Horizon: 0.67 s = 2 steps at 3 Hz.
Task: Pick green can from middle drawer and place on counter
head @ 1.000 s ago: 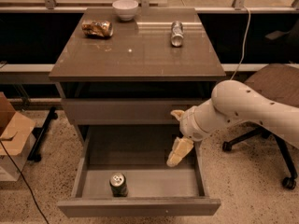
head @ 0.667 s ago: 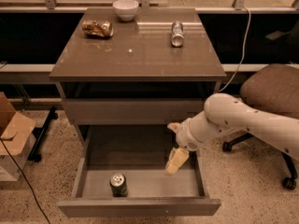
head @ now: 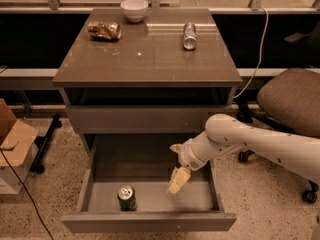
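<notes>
green can [head: 126, 198] upright in middle drawer [head: 150, 222] — hand [head: 176, 176] over drawer, near can

Tool [head: 176, 169]: low in the open drawer [head: 150, 222], right of the green can [head: 126, 198], apart from it, fingers spread.
Green can: upright, near drawer front.
Surface [head: 150, 64]: bowl [head: 134, 9], silver can [head: 189, 36], crushed can [head: 104, 30].

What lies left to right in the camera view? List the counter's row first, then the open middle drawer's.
On the counter: crushed orange-gold can → white bowl → silver can. In the middle drawer: green can → gripper, hanging over the drawer's right part.
</notes>
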### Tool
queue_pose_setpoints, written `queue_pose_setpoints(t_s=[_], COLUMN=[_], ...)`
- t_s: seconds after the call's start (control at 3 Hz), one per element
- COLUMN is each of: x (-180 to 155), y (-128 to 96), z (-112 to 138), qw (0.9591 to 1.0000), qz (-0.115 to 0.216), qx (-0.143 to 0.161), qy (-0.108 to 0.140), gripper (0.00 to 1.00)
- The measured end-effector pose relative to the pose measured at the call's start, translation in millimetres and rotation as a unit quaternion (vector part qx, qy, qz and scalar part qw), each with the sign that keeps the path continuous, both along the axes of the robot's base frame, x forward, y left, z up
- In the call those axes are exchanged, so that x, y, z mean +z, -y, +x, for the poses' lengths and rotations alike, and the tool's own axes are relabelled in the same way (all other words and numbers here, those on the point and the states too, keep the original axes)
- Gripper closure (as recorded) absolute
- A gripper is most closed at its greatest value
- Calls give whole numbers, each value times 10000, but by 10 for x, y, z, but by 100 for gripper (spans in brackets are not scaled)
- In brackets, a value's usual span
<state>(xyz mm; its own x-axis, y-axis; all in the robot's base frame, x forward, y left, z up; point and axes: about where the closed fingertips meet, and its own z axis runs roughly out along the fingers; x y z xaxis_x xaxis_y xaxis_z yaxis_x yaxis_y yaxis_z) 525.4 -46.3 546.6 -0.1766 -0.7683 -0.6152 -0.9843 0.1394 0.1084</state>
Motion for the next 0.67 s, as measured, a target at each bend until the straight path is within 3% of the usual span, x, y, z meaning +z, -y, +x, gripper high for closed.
queue_pose_setpoints(t_s=[0.67], x=[-81], y=[-136], z=[6], qw=[9999], qz=[31], qx=[100], qy=[12], gripper=[0])
